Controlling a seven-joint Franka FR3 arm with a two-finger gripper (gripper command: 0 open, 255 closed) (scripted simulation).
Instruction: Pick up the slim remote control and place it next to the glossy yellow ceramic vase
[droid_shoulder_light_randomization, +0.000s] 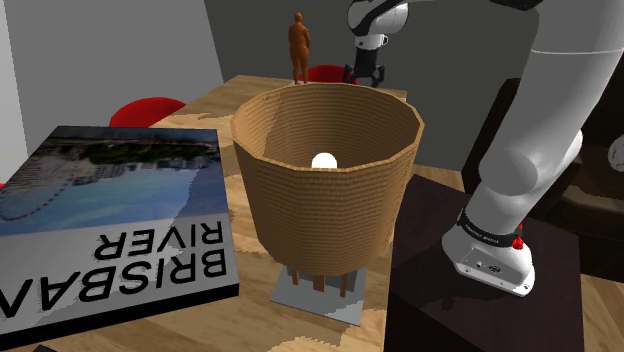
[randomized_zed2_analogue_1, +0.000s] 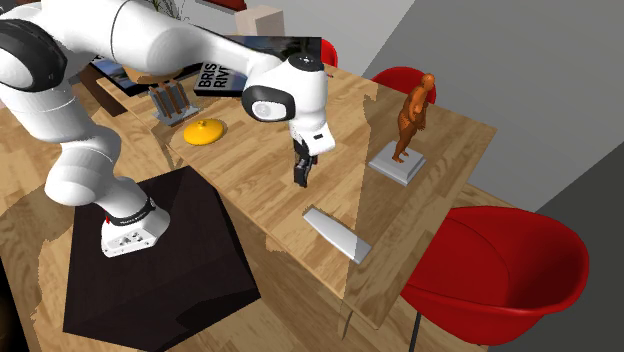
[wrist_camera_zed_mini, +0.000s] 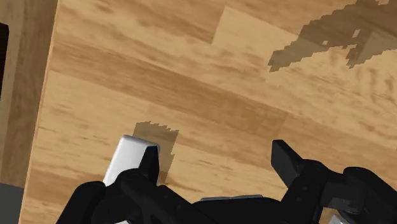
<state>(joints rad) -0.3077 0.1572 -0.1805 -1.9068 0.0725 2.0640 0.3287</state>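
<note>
Near the edge of the surface (randomized_zed2_analogue_1: 240, 170), the grey remote control (randomized_zed2_analogue_1: 337, 235) lies flat. The claw (randomized_zed2_analogue_1: 300, 178) hangs close by, spread, gripping nothing.

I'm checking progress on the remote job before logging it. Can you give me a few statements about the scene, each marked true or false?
1. The tool has its fingers apart and holds nothing. True.
2. The remote lies right beside the yellow vase. False: it lies flat near the table edge, with the tool between it and the vase.
3. The orange figurine stands upright on a grey base. True.
4. The chairs at the table are blue. False: they are red.
</note>
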